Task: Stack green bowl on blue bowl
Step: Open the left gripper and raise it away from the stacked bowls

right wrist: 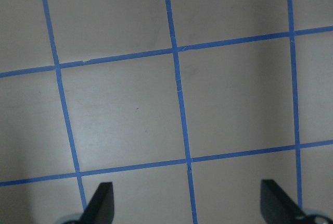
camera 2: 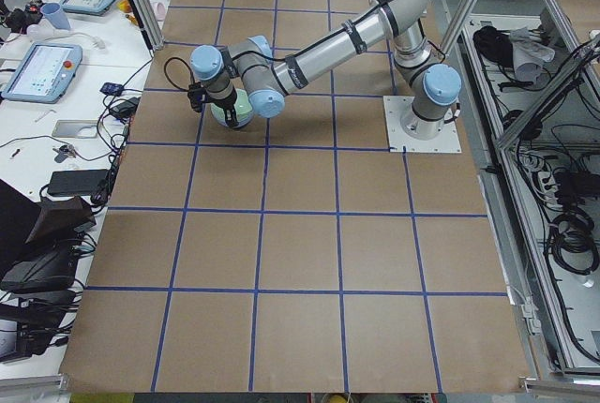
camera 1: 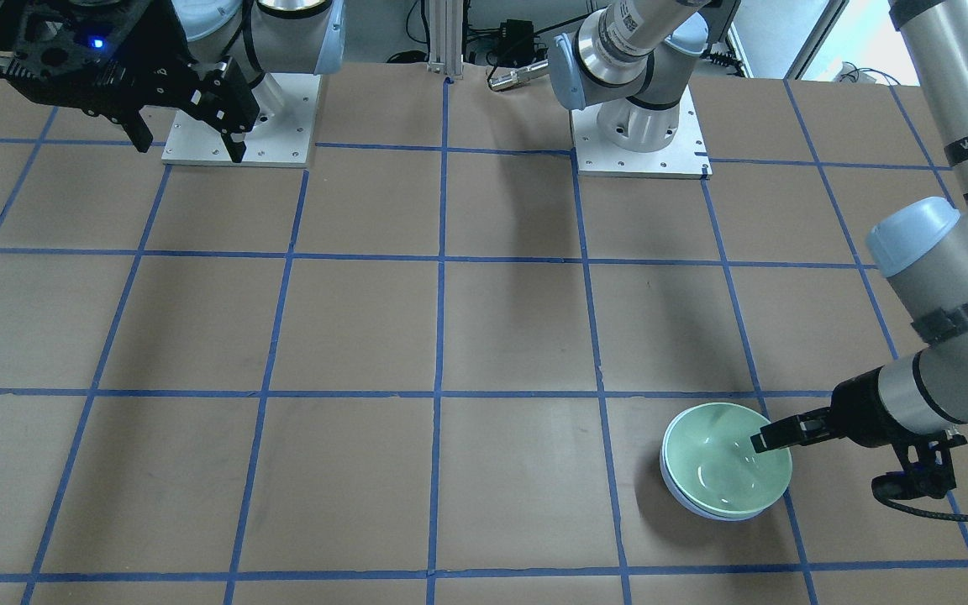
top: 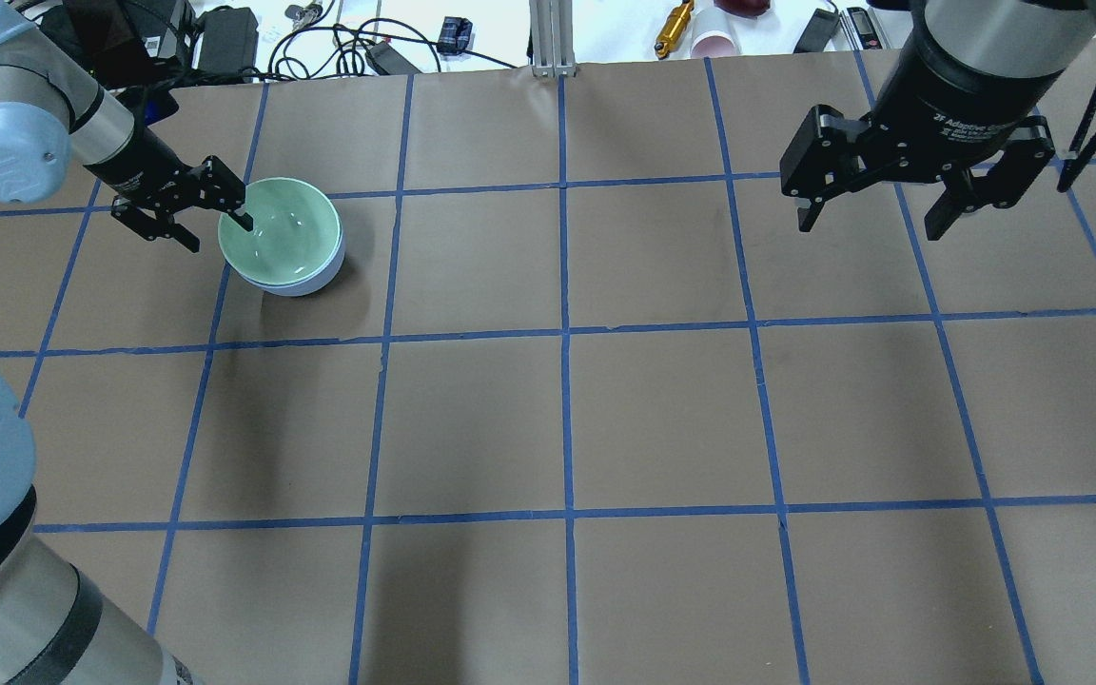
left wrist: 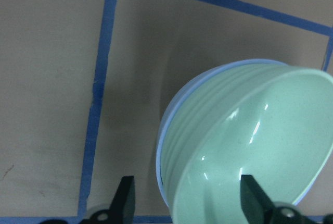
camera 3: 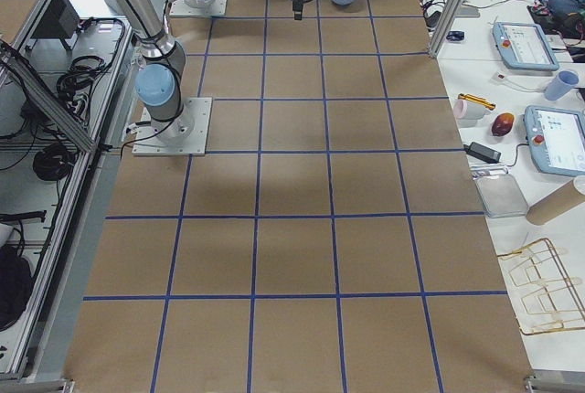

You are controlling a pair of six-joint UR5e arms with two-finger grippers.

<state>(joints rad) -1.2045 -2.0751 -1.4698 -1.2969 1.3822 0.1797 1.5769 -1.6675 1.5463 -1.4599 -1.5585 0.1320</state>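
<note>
The green bowl [top: 286, 228] sits nested inside the blue bowl [top: 315, 281] at the far left of the table. Only the blue bowl's rim and lower wall show under it. The stack also shows in the front-facing view, green bowl [camera 1: 719, 462] in blue bowl [camera 1: 686, 500], and in the left wrist view, green bowl [left wrist: 260, 146] in blue bowl [left wrist: 169, 130]. My left gripper [top: 215, 224] is open and straddles the green bowl's near rim, one finger inside and one outside. My right gripper [top: 870, 226] is open and empty, held high over the far right of the table.
Brown table with a blue tape grid [top: 564, 333]. Cables, chargers and small tools [top: 386, 38] lie beyond the far edge. The arm base plates [camera 1: 239, 126] stand at the robot's side. Tablets and cups [camera 3: 539, 91] sit on a side bench.
</note>
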